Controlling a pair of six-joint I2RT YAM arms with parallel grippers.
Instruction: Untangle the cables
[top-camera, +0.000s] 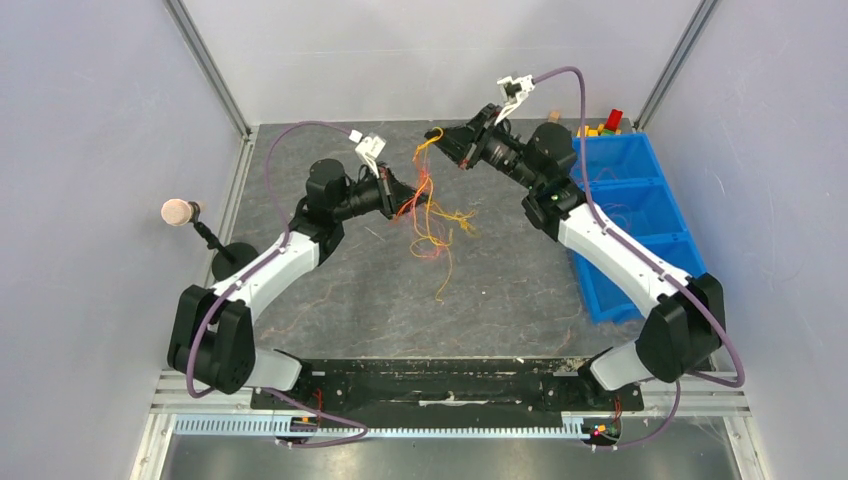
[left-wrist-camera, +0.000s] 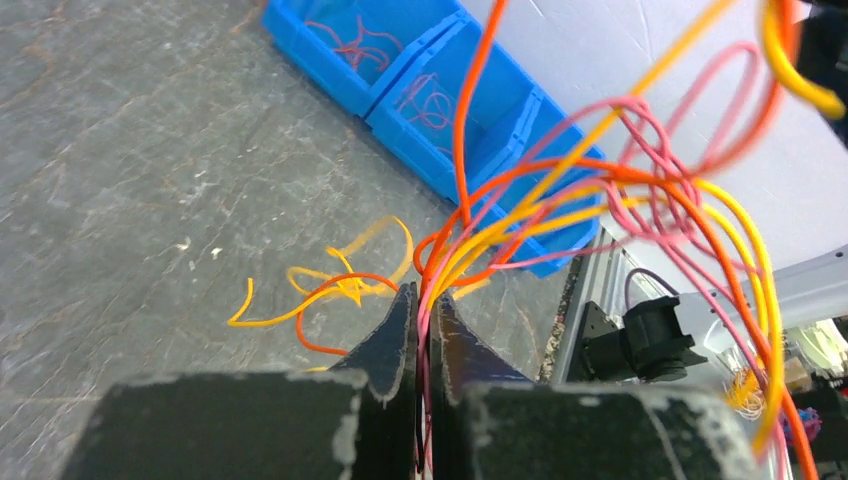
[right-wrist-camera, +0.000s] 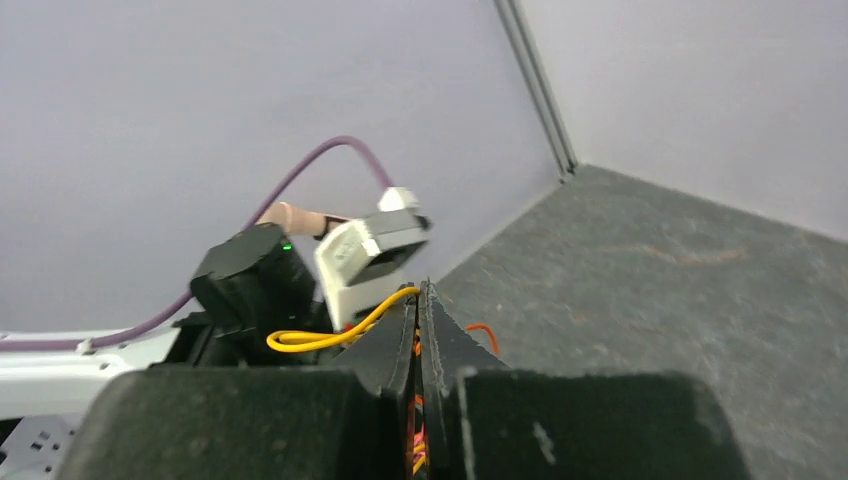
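While my left hand (left-wrist-camera: 423, 296) pinches the cables (top-camera: 431, 208) above the desk (top-camera: 500, 300), I see my right hand (right-wrist-camera: 420, 292) clamped on them too.

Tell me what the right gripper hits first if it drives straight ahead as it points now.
Probably the left arm's white wrist camera, dead ahead of the right gripper shut on the cables; depth is unclear.

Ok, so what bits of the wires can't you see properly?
- Top view: the cables are too thin and small to tell which crosses over which.
- Left wrist view: they run off the top edge, blurred, and the left gripper hides where they end.
- Right wrist view: the right gripper hides all but a yellow loop and orange bits.
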